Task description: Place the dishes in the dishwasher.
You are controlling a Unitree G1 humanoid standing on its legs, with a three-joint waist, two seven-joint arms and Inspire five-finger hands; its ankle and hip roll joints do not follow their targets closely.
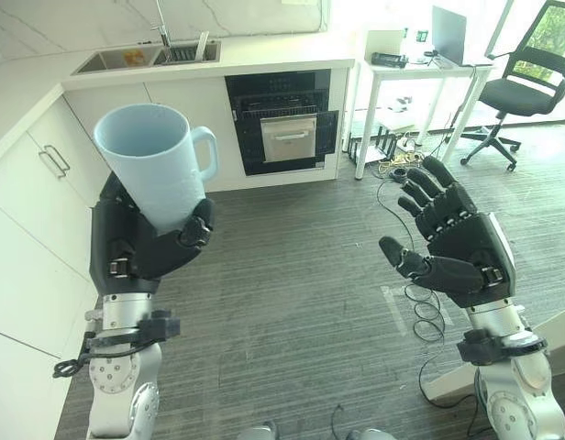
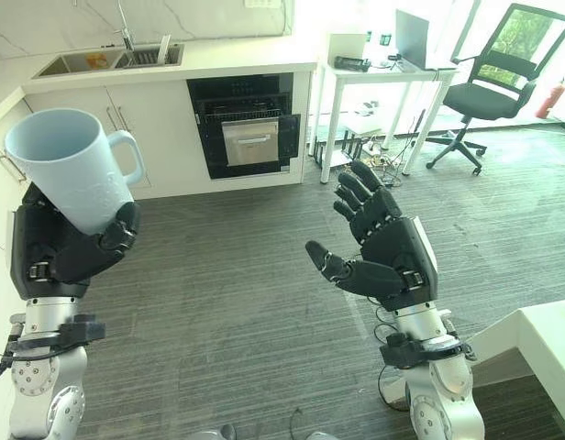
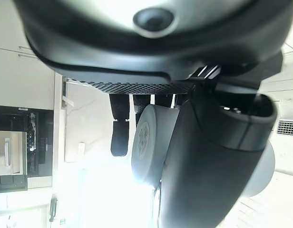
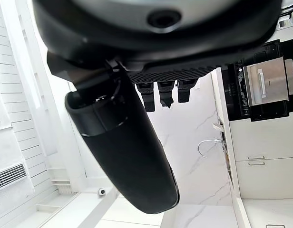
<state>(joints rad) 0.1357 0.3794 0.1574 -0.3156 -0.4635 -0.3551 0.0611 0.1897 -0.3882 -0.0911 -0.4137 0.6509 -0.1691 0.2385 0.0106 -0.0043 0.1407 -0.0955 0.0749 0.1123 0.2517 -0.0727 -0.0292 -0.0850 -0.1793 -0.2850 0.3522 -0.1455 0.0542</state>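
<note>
Gripping a pale blue mug [image 1: 156, 165] by its base, mouth up and handle outward, our left robot hand [image 1: 140, 243] is clenched; our right robot hand [image 1: 457, 247] is spread, empty.

The grey plank floor [image 1: 292, 293] spreads across the middle of the view. At twelve o'clock a dishwasher [image 1: 281, 122] with a dark front stands on it, set into white cabinets [image 1: 44, 183] that run round to nine o'clock. At one o'clock a white table [image 1: 420, 78] has its legs on the planks, with a clutter of small things [image 1: 393, 147] on the floor beneath it. At two o'clock a black office chair [image 1: 516, 87] rests on its wheeled base.
</note>
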